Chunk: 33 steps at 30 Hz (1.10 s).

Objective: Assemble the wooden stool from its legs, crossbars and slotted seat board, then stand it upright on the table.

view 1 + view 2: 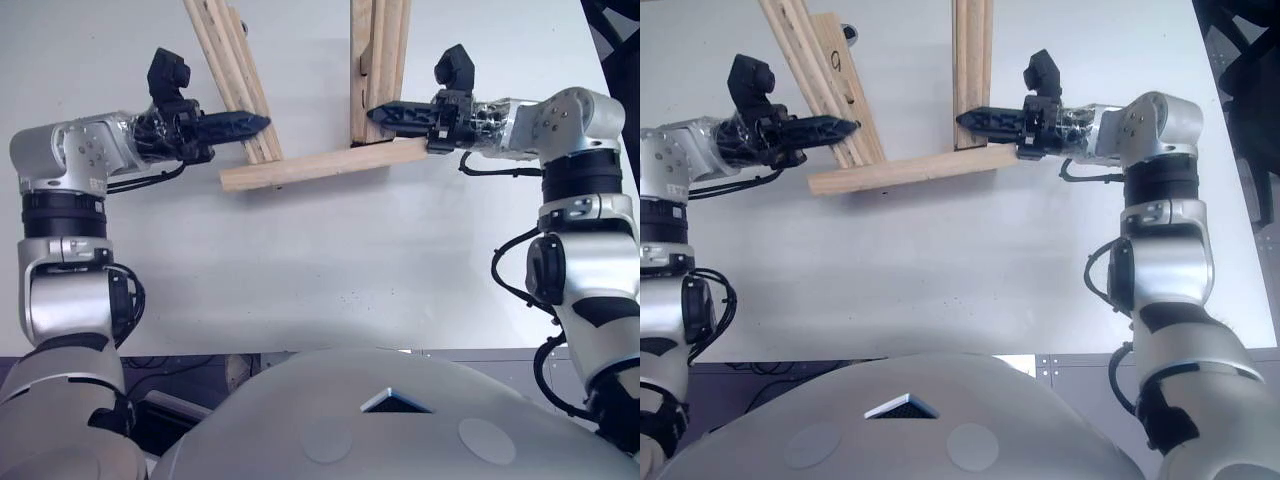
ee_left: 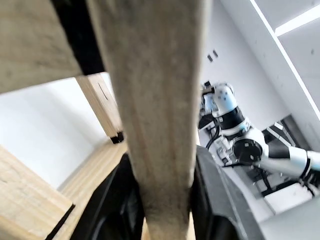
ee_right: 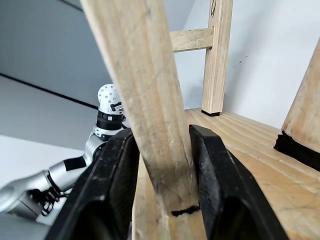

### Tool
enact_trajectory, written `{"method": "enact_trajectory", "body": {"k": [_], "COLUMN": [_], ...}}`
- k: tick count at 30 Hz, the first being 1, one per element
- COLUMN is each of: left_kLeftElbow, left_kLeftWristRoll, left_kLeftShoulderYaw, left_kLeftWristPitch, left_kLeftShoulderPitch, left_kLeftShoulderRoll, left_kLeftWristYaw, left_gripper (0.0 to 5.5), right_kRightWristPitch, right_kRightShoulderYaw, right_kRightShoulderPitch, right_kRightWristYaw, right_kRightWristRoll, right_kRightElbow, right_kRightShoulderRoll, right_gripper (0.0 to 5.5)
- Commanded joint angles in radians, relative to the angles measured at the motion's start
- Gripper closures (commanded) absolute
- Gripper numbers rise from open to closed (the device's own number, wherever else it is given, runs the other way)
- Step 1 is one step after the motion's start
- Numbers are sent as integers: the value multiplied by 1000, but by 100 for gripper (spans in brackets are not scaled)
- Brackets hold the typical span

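Observation:
The wooden stool lies tipped over on the white table [image 1: 300, 270], its seat board [image 1: 320, 165] facing me on edge. Two pairs of legs run away from me, the left pair [image 1: 225, 60] slanting and the right pair [image 1: 378, 60] straight. My left gripper [image 1: 255, 123] is shut on a left leg just above the board; the left wrist view has that leg [image 2: 155, 100] between black fingers [image 2: 115, 210]. My right gripper [image 1: 385, 113] is shut on a right leg; the right wrist view has that leg [image 3: 145, 90] clamped between fingers [image 3: 215, 180], with a crossbar [image 3: 192, 39] beyond.
The table's front edge [image 1: 300, 350] runs close to my body, with bare surface between it and the stool. A dark object [image 1: 615, 30] stands past the table's right edge. The stool's legs run out of the picture at the far side.

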Motion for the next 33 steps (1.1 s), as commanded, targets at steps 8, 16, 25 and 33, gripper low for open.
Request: {"method": "enact_trajectory", "body": {"k": [8,16,25,33], "left_kLeftElbow": [268,271,336,383], "left_kLeftWristRoll": [222,234,329,285], "left_kLeftShoulderYaw": [-46,39,-78,-19], "left_kLeftWristPitch": [-65,-127,-50,31], "left_kLeftShoulderPitch": [-99,-93,-179,-261], "left_kLeftShoulderRoll": [-75,3,74,129], "left_kLeftWristYaw": [284,304,261,205], "left_gripper": [277,258,258,258], "right_kRightWristPitch": [42,-9,-37,-193], "right_kRightShoulderYaw": [-92,-202,-212,-155], "right_kRightShoulderPitch": [-159,-182,-165,-11], "right_kRightWristYaw": [-206,-278,-226,-177], "right_kRightWristRoll": [-75,-85,-84,-137], "right_kRightElbow": [346,414,312,41], "right_kRightShoulderRoll": [113,81,50,25], "right_gripper": [319,225,225,225]}}
